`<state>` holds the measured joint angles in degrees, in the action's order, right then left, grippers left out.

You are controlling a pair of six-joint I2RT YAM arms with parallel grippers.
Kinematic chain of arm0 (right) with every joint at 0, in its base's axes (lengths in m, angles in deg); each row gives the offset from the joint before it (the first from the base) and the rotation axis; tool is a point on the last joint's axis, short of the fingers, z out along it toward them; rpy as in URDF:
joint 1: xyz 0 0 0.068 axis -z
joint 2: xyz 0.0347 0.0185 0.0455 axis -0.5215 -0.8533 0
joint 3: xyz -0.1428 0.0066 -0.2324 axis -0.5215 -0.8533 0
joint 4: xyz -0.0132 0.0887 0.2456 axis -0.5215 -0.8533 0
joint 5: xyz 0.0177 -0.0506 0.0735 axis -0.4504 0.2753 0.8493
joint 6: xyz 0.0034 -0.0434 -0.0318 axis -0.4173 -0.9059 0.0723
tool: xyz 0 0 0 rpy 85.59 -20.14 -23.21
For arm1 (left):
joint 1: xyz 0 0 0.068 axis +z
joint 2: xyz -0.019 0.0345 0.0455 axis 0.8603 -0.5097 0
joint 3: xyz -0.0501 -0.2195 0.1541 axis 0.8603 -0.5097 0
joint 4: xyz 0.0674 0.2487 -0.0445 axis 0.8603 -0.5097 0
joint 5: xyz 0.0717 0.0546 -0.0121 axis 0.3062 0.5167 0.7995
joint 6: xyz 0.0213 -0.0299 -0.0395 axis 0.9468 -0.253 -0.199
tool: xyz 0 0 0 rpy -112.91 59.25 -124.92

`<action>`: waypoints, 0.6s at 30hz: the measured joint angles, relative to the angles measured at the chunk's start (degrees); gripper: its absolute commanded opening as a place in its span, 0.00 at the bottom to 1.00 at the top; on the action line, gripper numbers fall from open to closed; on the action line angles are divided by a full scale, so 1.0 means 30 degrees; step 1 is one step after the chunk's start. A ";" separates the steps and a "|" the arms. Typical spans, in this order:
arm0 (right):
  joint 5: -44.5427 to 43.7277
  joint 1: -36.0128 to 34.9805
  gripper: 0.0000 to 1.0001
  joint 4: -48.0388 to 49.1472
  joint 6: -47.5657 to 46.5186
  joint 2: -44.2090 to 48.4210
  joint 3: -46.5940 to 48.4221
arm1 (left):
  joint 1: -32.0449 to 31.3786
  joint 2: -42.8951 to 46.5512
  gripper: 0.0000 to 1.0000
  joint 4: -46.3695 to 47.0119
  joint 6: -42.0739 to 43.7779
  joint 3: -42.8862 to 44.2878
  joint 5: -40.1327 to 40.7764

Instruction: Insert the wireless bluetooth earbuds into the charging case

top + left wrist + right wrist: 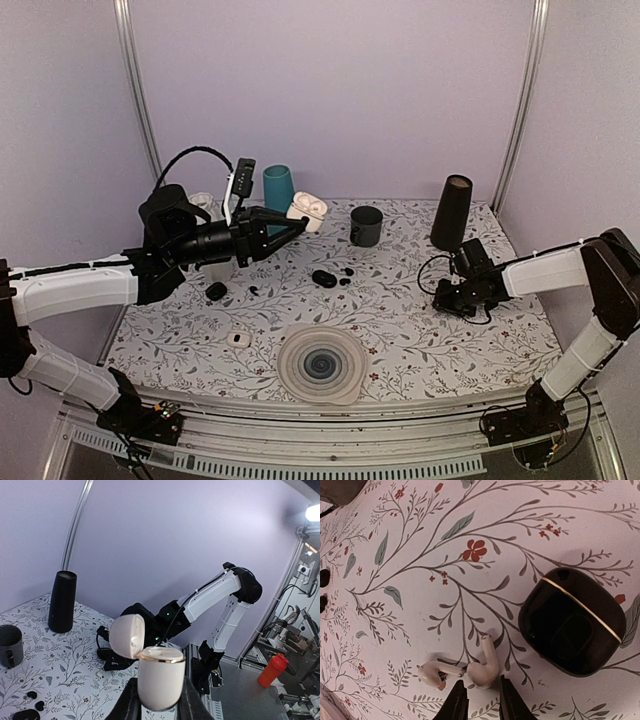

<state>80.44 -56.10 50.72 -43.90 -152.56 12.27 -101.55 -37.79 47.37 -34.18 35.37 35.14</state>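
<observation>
My left gripper [159, 695] is shut on a white charging case [160, 677] with a gold rim, held upright off the table with its lid [127, 636] swung open. The top view has this gripper [298, 224] and the case [308, 210] at the back. The wireless bluetooth earbuds [346, 276] are the two white ones at my right gripper; two tiny black buds lie mid-table beside a black oval case [323, 278]. My right gripper [480, 696] is down on the table, jaws closed in on the head of a white stemmed earbud [485, 667]. A second white earbud [434, 673] touches it. A black gold-rimmed case [572, 620] lies just right.
A teal cup [278, 186], a dark mug [366, 225] and a tall black cone [452, 212] stand along the back. A ribbed round disc [321, 365] and a small white case [237, 338] lie near the front. Another small black piece [216, 291] sits at the left.
</observation>
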 measured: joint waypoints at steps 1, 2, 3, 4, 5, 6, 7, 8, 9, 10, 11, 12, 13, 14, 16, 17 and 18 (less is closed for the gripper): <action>-0.0117 0.0000 0.21 0.0000 -0.0066 -0.0109 0.0124 | 0.0000 0.0000 0.00 -0.0022 0.0007 0.0000 0.0000; -0.0240 0.0000 0.21 -0.0007 -0.0124 -0.0197 0.0233 | 0.0000 0.0000 0.00 -0.0036 0.0022 0.0000 0.0000; -0.0386 0.0000 0.21 -0.0015 -0.0277 -0.0321 0.0401 | 0.0000 0.0000 0.00 -0.0044 0.0044 0.0000 0.0007; -0.0474 0.0000 0.21 -0.0036 -0.0393 -0.0415 0.0539 | 0.0000 0.0000 0.00 -0.0051 0.0051 0.0000 0.0007; -0.0590 0.0000 0.21 -0.0066 -0.0517 -0.0532 0.0685 | 0.0000 0.0000 0.00 -0.0073 0.0051 0.0000 0.0007; -0.0729 0.0000 0.21 -0.0117 -0.0670 -0.0648 0.0838 | 0.0000 0.0000 0.00 -0.0087 0.0051 0.0000 0.0007; -0.0838 -0.0007 0.21 -0.0168 -0.0831 -0.0772 0.0976 | 0.0007 0.0000 0.00 -0.0124 0.0058 0.0000 0.0000; -0.0918 -0.0007 0.21 -0.0255 -0.0969 -0.0911 0.1129 | 0.0007 0.0000 0.00 -0.0146 0.0058 0.0000 0.0000; -0.0991 -0.0036 0.21 -0.0335 -0.1100 -0.1042 0.1246 | 0.0007 0.0000 0.00 -0.0182 0.0051 0.0000 0.0000; -0.1129 -0.0087 0.21 -0.0459 -0.1268 -0.1239 0.1413 | 0.0007 0.0000 0.00 -0.0197 0.0051 0.0000 0.0000; -0.1290 -0.0175 0.20 -0.0619 -0.1406 -0.1450 0.1596 | 0.0007 0.0000 0.00 -0.0211 0.0058 0.0000 0.0000; -0.1413 -0.0270 0.20 -0.0729 -0.1552 -0.1588 0.1800 | 0.0007 0.0000 0.00 -0.0211 0.0058 0.0000 0.0000; -0.1545 -0.0357 0.20 -0.0845 -0.1676 -0.1719 0.1953 | 0.0015 0.0000 0.00 -0.0219 0.0058 0.0000 0.0000; -0.1734 -0.0474 0.20 -0.0954 -0.1778 -0.1829 0.2106 | 0.0022 0.0000 0.00 -0.0226 0.0058 0.0000 0.0000; -0.2025 -0.0714 0.20 -0.1173 -0.1916 -0.1967 0.2310 | 0.0036 0.0000 0.00 -0.0226 0.0058 0.0000 0.0000; -0.2229 -0.0874 0.20 -0.1341 -0.1982 -0.2018 0.2433 | 0.0036 0.0000 0.00 -0.0226 0.0058 0.0000 0.0000; -0.2382 -0.1042 0.16 -0.1501 -0.2040 -0.2055 0.2514 | 0.0036 0.0000 0.00 -0.0226 0.0058 0.0000 0.0000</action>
<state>73.29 -59.22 46.22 -50.02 -158.73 19.81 -101.44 -37.79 46.70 -34.00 35.37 35.14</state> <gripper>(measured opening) 0.202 0.211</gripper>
